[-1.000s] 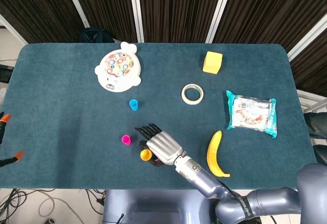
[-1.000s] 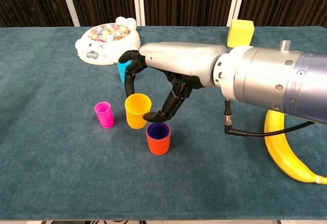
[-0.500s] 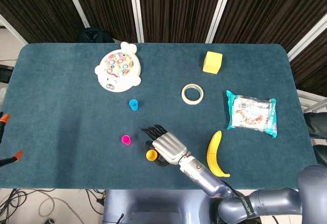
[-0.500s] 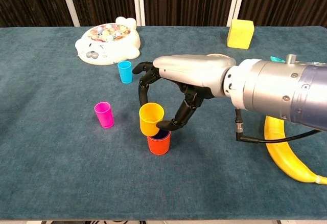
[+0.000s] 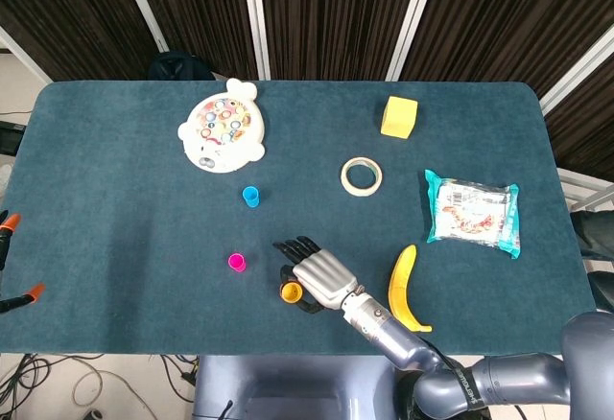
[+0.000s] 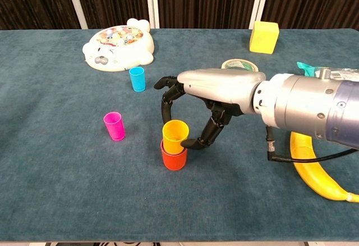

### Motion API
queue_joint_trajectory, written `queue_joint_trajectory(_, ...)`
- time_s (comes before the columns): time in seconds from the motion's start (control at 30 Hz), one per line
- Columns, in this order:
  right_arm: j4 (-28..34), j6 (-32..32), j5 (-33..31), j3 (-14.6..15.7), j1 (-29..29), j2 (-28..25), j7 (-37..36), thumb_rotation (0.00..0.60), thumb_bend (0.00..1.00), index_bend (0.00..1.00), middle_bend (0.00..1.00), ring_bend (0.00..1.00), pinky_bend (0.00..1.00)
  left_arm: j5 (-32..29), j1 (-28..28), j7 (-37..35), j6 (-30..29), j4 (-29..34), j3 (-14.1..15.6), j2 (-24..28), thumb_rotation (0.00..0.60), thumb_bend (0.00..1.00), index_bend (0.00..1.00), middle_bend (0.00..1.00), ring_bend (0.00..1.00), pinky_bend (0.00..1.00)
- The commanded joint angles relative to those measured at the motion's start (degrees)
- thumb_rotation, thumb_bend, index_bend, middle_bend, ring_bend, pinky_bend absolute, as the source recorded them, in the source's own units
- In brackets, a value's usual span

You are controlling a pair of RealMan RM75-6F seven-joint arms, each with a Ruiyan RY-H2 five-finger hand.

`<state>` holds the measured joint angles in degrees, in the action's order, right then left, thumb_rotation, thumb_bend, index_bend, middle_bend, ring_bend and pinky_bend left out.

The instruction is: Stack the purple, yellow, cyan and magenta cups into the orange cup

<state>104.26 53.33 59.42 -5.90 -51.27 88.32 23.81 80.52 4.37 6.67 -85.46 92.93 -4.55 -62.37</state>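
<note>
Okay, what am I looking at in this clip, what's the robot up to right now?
The right hand is placing the yellow cup into the orange cup; the yellow one sits upright in it, with the fingers curled around it. Whether they actually touch it is unclear. The magenta cup and cyan cup stand apart on the table, not yet stacked. No purple cup shows. The left hand is at the left edge of the head view.
</note>
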Motion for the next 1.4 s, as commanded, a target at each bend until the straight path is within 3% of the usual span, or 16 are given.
queue_joint_trajectory(0.03, -0.3, -0.2, 0.1, 0.1, 0.0, 0.2, -0.1, 0.600, 0.41, 0.47, 0.00, 0.01, 0.04, 0.0, 0.0, 0.0, 0.0, 0.0, 0.0, 0.0, 0.600, 0.00, 0.00, 0.00, 0.00, 0.05)
queue_joint_trajectory(0.2, -1.2, -0.5, 0.0, 0.2, 0.0, 0.9, -0.1, 0.600, 0.41, 0.45, 0.00, 0.01, 0.04, 0.0, 0.0, 0.0, 0.1, 0.0, 0.0, 0.0, 0.600, 0.00, 0.00, 0.00, 0.00, 0.05)
queue_joint_trajectory(0.43, -2.3, -1.6, -2.0, 0.5, -0.2, 1.2, 0.5, 0.600, 0.41, 0.21, 0.00, 0.01, 0.04, 0.0, 0.0, -0.1, 0.0, 0.0, 0.0, 0.1, 0.600, 0.00, 0.00, 0.00, 0.00, 0.05)
queue_joint_trajectory(0.53, -2.5, -2.0, -3.0, 0.3, -0.5, 1.3, 0.8, 0.600, 0.40, 0.17, 0.00, 0.01, 0.04, 0.0, 0.0, -0.2, 0.1, 0.0, 0.0, 0.1, 0.600, 0.00, 0.00, 0.00, 0.00, 0.05)
queue_joint_trajectory(0.73, -2.6, -1.5, -3.8, -0.5, -0.7, 1.2, 1.0, 0.600, 0.41, 0.15, 0.00, 0.01, 0.04, -0.1, 0.0, -0.3, 0.0, 0.0, -0.1, 0.1, 0.600, 0.00, 0.00, 0.00, 0.00, 0.05)
queue_joint_trajectory(0.93, -4.0, 2.7, -3.6, -4.2, -0.9, 0.3, 2.4, 0.600, 0.41, 0.16, 0.00, 0.01, 0.04, -0.2, -0.1, -0.6, 0.0, 0.0, -0.2, 0.2, 0.600, 0.00, 0.00, 0.00, 0.00, 0.05)
queue_joint_trajectory(1.2, -9.4, 0.5, -14.6, -10.0, -3.9, -0.9, 3.1, 0.600, 0.41, 0.15, 0.00, 0.01, 0.04, -0.8, 0.1, -0.4, 0.6, -0.4, -0.3, 0.0, 0.600, 0.00, 0.00, 0.00, 0.00, 0.05)
queue_joint_trajectory(1.4, -19.6, -2.8, -21.2, -11.7, -8.4, 4.3, 4.6, 0.600, 0.41, 0.15, 0.00, 0.01, 0.04, -1.7, 0.2, -0.1, 0.6, -0.7, -0.7, -0.2, 0.600, 0.00, 0.00, 0.00, 0.00, 0.05)
